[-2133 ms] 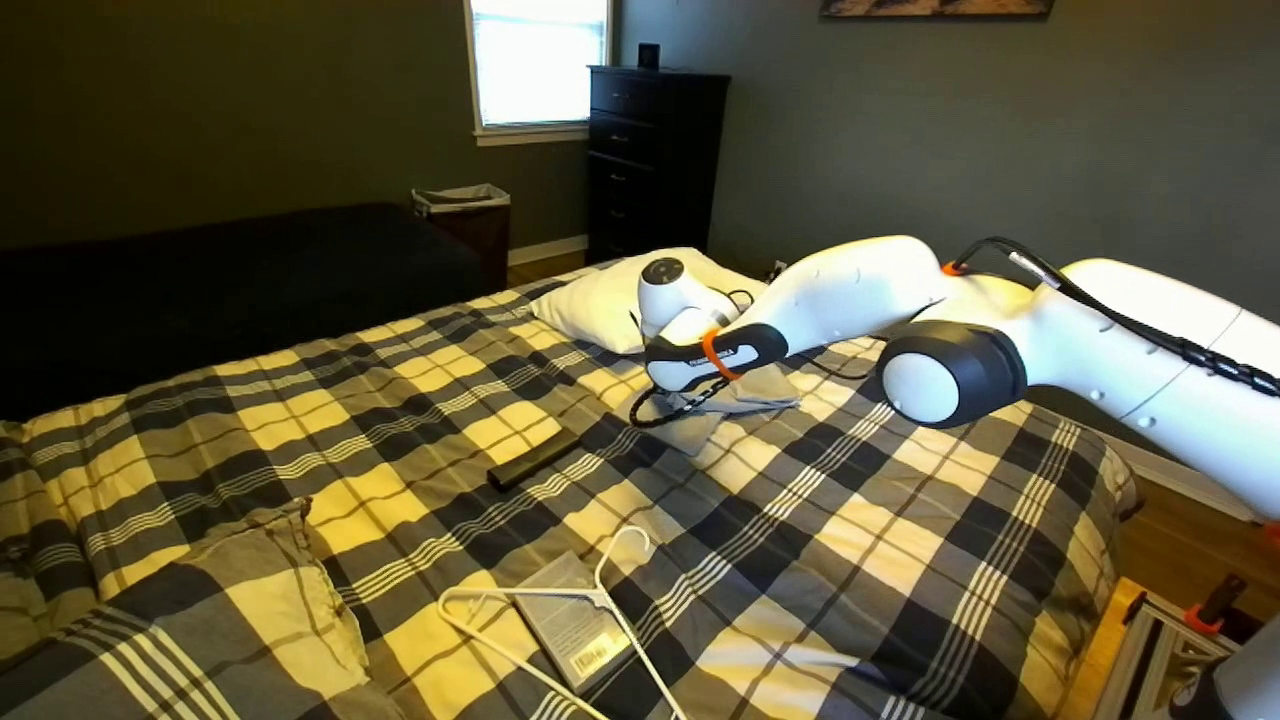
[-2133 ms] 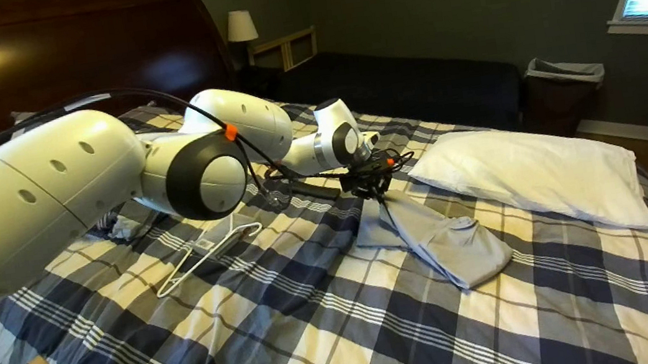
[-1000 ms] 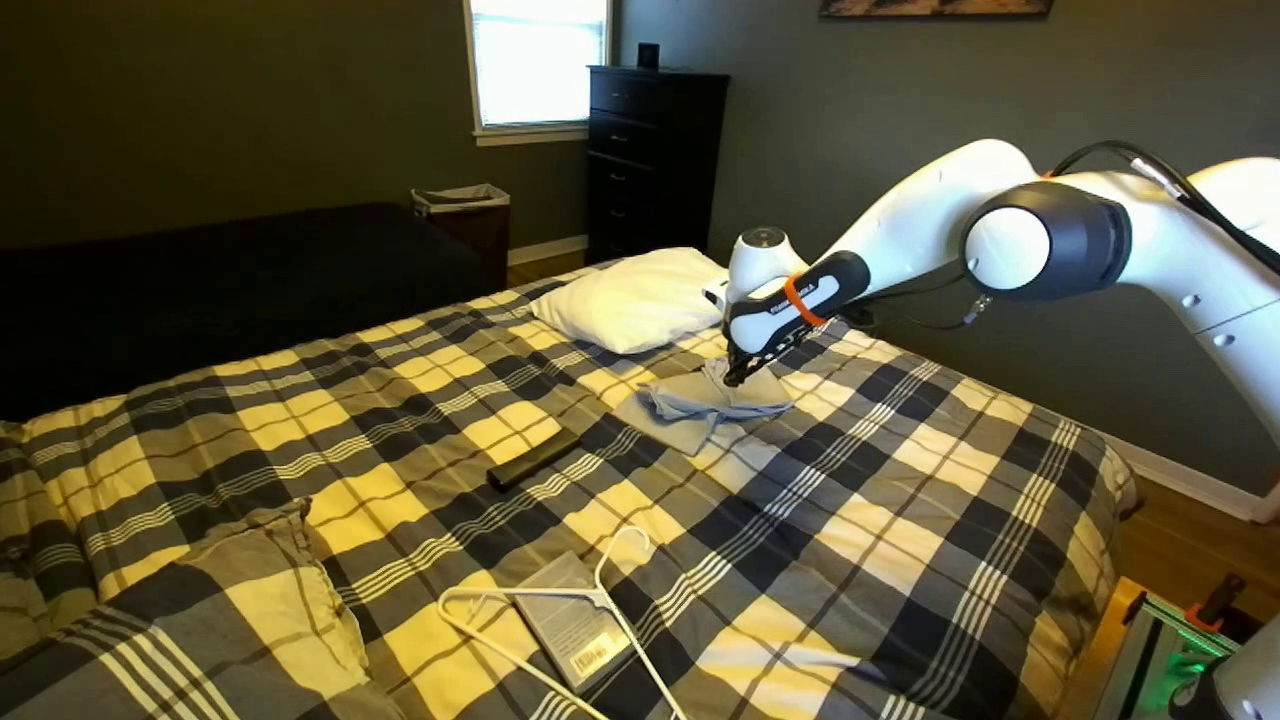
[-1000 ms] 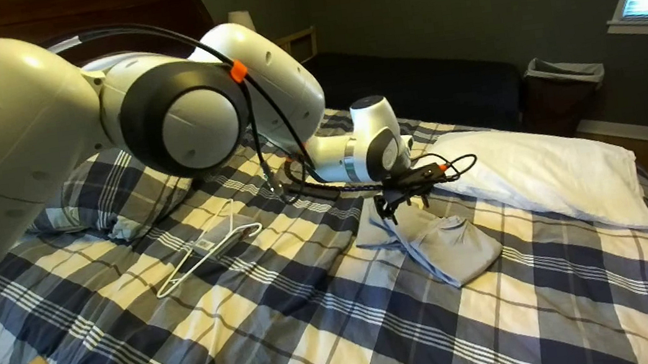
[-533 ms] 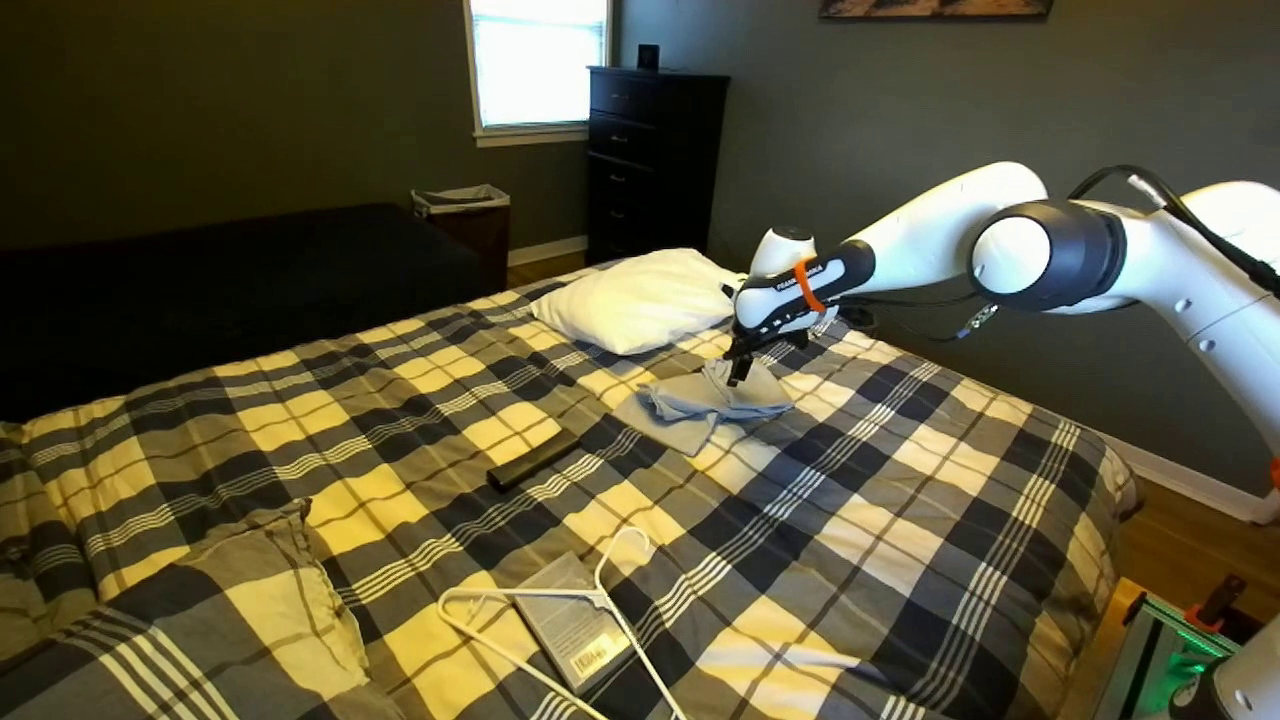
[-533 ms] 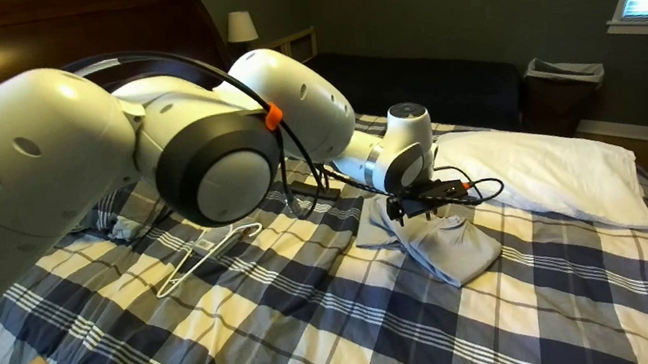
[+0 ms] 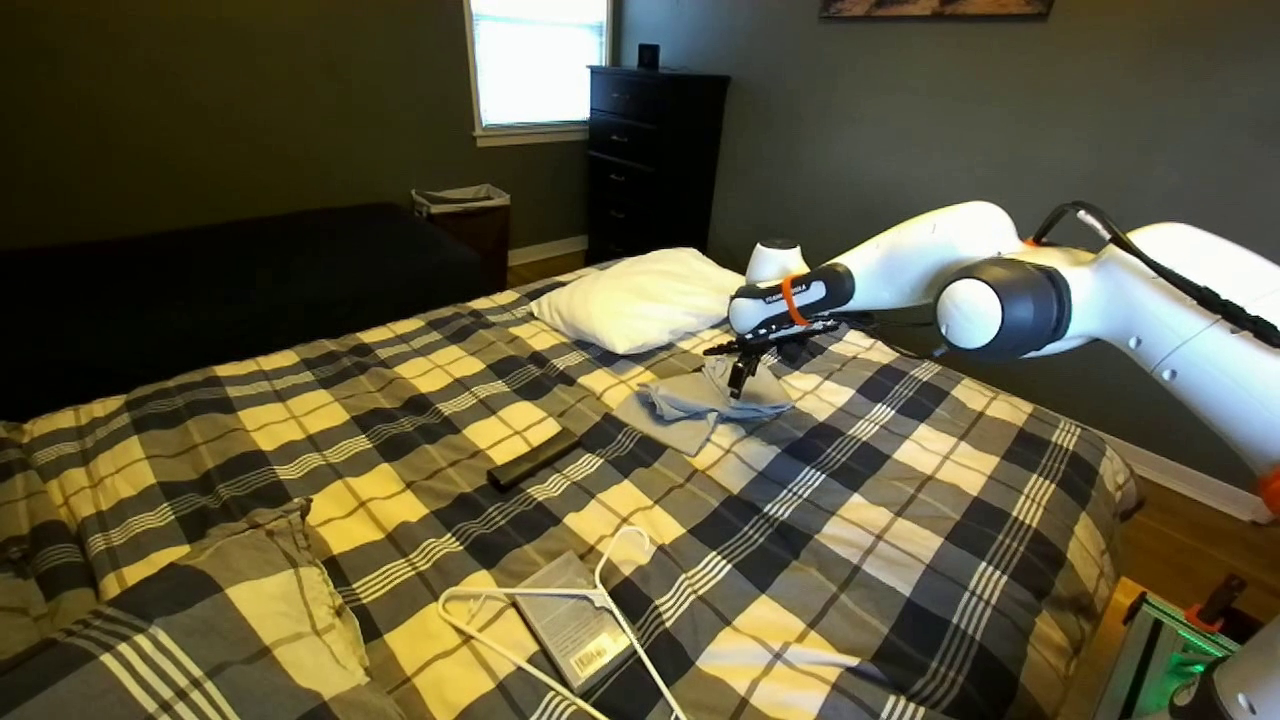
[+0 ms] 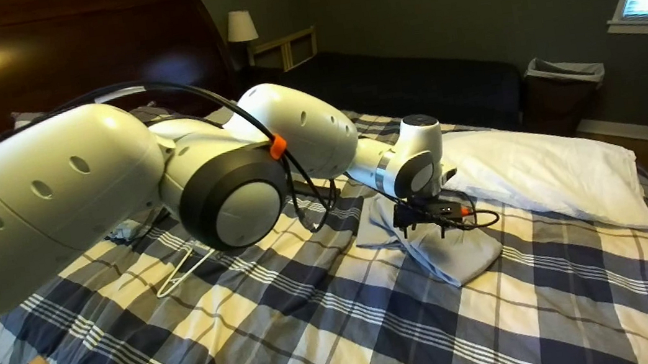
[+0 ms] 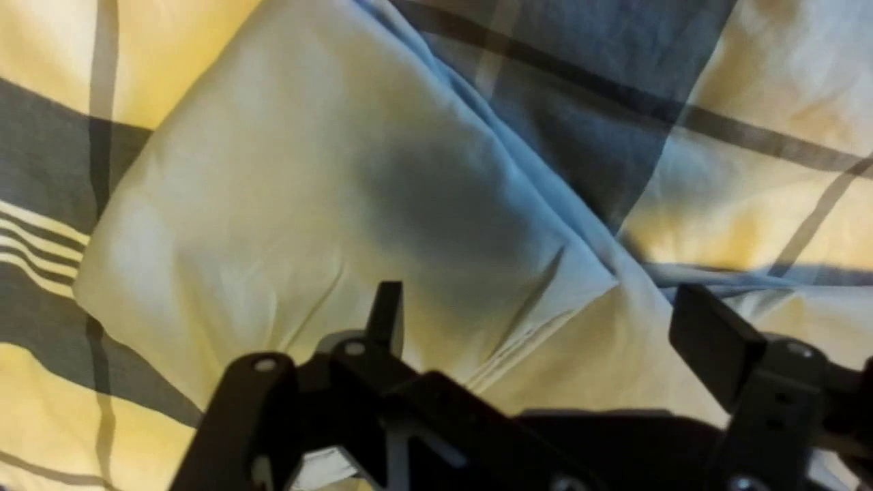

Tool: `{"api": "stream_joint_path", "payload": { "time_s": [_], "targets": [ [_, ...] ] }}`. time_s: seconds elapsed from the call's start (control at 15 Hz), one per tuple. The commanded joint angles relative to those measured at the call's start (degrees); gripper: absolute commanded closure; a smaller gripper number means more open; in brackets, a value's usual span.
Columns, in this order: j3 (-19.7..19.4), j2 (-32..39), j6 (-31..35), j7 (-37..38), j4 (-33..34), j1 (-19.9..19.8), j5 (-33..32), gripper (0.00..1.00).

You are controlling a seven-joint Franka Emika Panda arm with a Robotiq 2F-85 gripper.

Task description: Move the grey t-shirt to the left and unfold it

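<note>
The grey t-shirt [image 8: 462,258] lies folded and creased on the plaid bed, in both exterior views. Just over its middle hangs my gripper [image 8: 424,233], pointing down, with its fingertips in front of the cloth; whether they touch it I cannot tell. In the wrist view the t-shirt [image 9: 273,170] fills much of the picture, and a raised fold runs between the widely parted fingers of the gripper [image 9: 543,299]. Nothing is gripped. The arm's hand hides part of the t-shirt [image 7: 680,425] in an exterior view.
A white pillow [image 8: 549,177] lies close beside the shirt and the hand. On the plaid bedspread [image 7: 860,560] also rest a black bar [image 7: 533,459], a white hanger [image 7: 525,592] and a grey box [image 7: 575,625]. A plaid pillow [image 7: 210,610] lies nearer the camera.
From the shirt's far end, where cloth was drawn up, my gripper has risen, shifted across toward the shirt's middle and come down again. The cloth there has sunk slightly.
</note>
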Motion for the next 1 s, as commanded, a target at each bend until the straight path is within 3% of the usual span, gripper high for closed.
{"api": "stream_joint_path", "payload": {
  "time_s": [0.0, 0.33, 0.4, 0.53, 0.93],
  "targets": [
    [-1.22, 2.74, -3.67, 8.33, 5.79, -0.85, 2.50, 0.00],
    [-2.55, 1.79, -4.86, 20.50, 7.03, -2.27, 4.23, 0.00],
    [-1.74, 0.97, -4.07, 16.01, 5.18, -2.35, 2.72, 0.00],
    [-2.01, 0.94, -4.07, 18.82, 5.70, -2.60, 2.76, 0.00],
    [-3.19, 2.95, -3.90, 40.98, 8.26, 0.12, 5.27, 0.00]
  ]
}}
